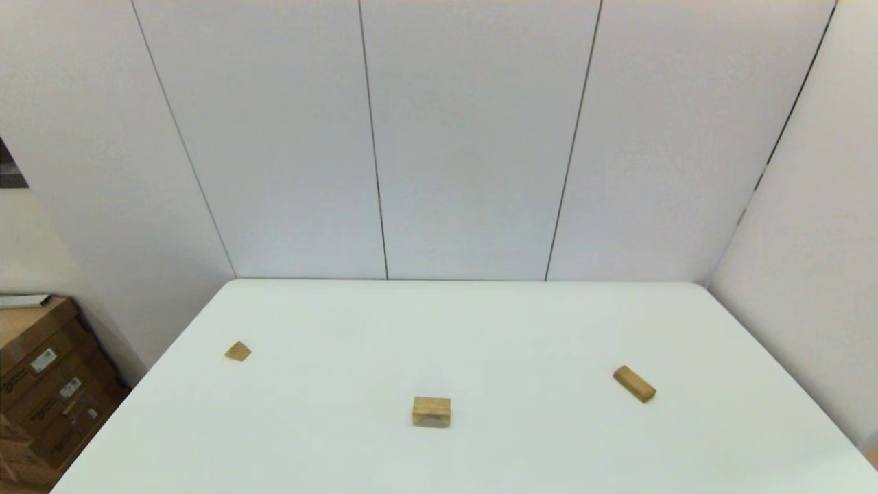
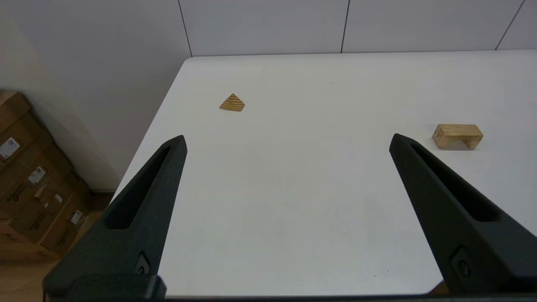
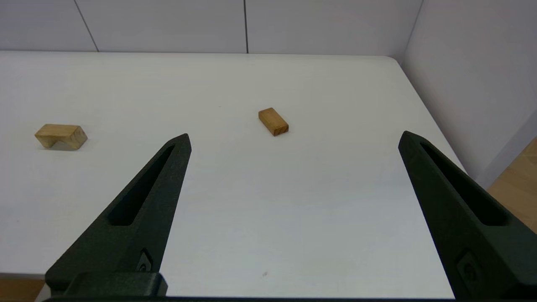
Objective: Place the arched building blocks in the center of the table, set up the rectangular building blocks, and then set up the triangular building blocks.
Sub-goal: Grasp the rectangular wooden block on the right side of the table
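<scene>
The arch (image 1: 431,411) stands mid-table (image 1: 480,329), notch down; the wedge (image 1: 237,351) lies far left, the bar (image 1: 634,383) flat at right. Left gripper (image 2: 287,140) and right gripper (image 3: 293,138) hover at the near edge, jaws wide apart. Box (image 2: 29,184) labels are unreadable.

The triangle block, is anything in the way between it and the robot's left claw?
No. Only bare white table lies between the open left claw and the triangle block. The arch block sits off toward the middle.
</scene>
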